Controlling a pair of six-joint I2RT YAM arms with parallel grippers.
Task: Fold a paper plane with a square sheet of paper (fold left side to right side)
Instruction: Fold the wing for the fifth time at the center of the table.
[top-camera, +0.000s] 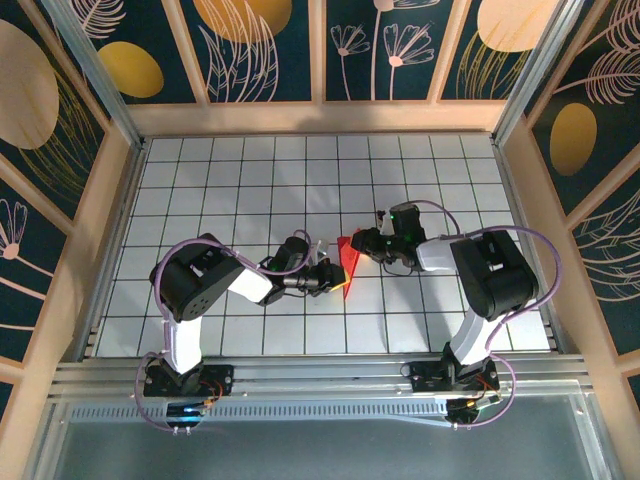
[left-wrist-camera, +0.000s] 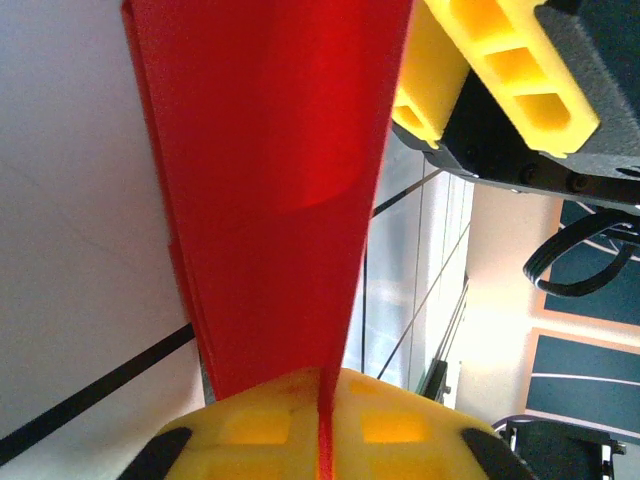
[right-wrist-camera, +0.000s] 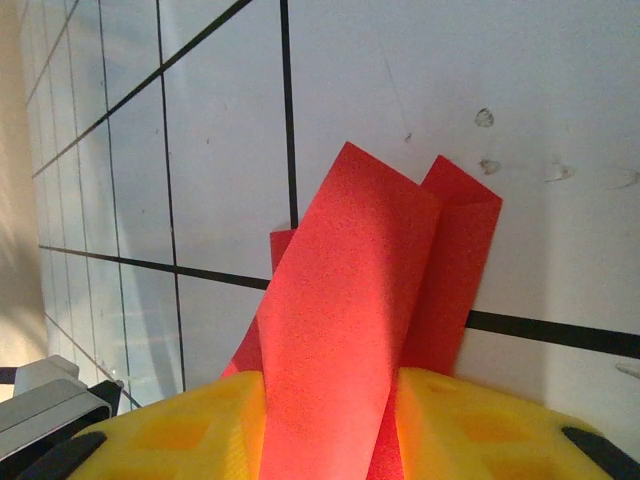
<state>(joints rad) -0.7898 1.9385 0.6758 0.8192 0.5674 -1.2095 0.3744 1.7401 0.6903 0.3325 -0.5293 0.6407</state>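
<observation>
The paper plane (top-camera: 350, 262) is bright red folded paper standing on edge over the white grid table (top-camera: 250, 180), between my two grippers. My left gripper (top-camera: 335, 280) comes in from the left. In the left wrist view its yellow fingers (left-wrist-camera: 250, 435) are pinched on the narrow end of the paper (left-wrist-camera: 270, 180), which runs through the thin slit of the left gripper (left-wrist-camera: 325, 430). My right gripper (top-camera: 358, 243) meets it from the right. In the right wrist view the folded layers (right-wrist-camera: 360, 290) fill the gap of the right gripper (right-wrist-camera: 330, 430) and touch both fingers.
Wooden walls with a dark floral pattern (top-camera: 300, 50) enclose the table on three sides. Metal rails (top-camera: 320, 375) run along the near edge by the arm bases. The right gripper's yellow finger (left-wrist-camera: 500, 70) sits close above the paper in the left wrist view.
</observation>
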